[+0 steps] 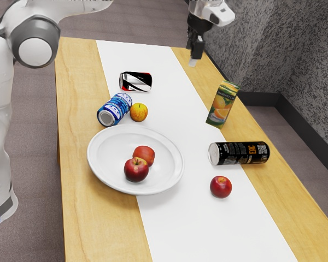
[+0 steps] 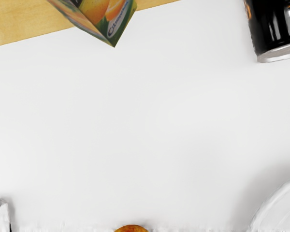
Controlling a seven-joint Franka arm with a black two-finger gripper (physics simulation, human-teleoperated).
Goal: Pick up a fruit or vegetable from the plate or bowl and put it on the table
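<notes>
Near the exterior view's top, the gripper was seen, whether opened or closed impossible to tell, while two red apples were cradled on the plate left of centre, each at risk of being nudged by a grasp aimed at its close neighbour.

Lying on the table below the gripper: to its right, a can, a lone apple; to its left, a plate with two fruits, another can.

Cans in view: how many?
3: blue can by the plate, striped can nearest the exterior view's top, black can between juice carton and lone red apple.
</notes>
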